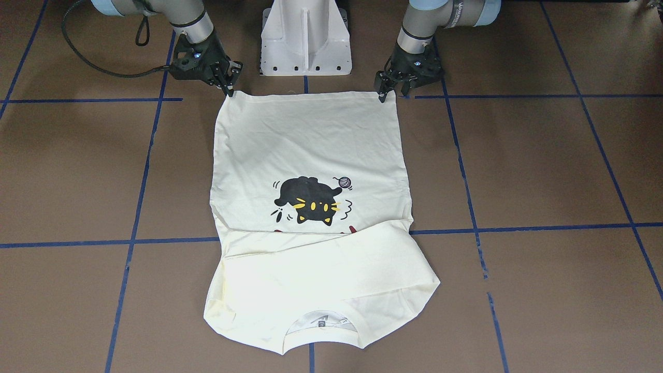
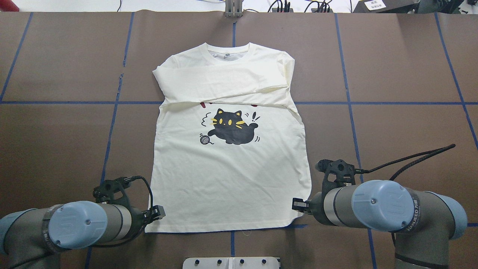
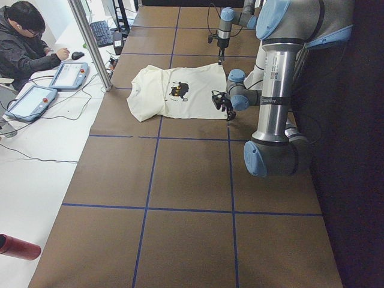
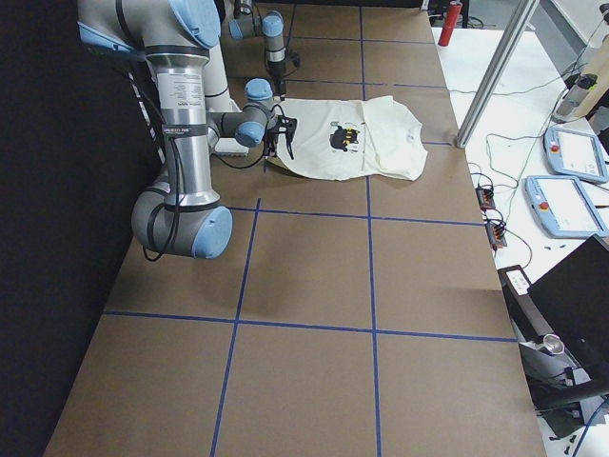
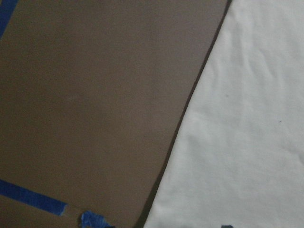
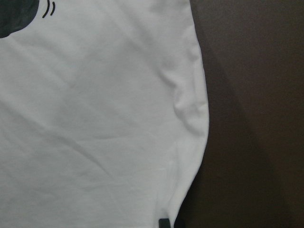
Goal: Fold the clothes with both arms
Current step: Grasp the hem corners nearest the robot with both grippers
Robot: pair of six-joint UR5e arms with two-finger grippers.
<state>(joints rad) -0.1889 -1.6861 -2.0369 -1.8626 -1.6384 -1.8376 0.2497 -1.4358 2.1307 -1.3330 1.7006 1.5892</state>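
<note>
The cream long-sleeved T-shirt (image 1: 311, 140) lies flat and face up on the brown table. Its black cat print (image 2: 233, 127) shows, and both sleeves are folded across the chest, hiding most of the red word. The hem is nearest the robot. My left gripper (image 1: 383, 95) sits at the hem corner on its side (image 2: 155, 215), fingers down at the cloth edge. My right gripper (image 1: 229, 89) sits at the other hem corner (image 2: 297, 204). Only the right is shut on the hem; the left is still open and closing. The wrist views show only the shirt edge (image 5: 247, 118) (image 6: 95, 118) and table.
The white pedestal base (image 1: 305, 41) stands just behind the hem, between the arms. Blue tape lines (image 2: 112, 123) cross the brown table. An operator (image 3: 24, 42) sits at a side desk with teach pendants (image 3: 30, 102). A metal post (image 3: 90, 42) stands at the table's far edge.
</note>
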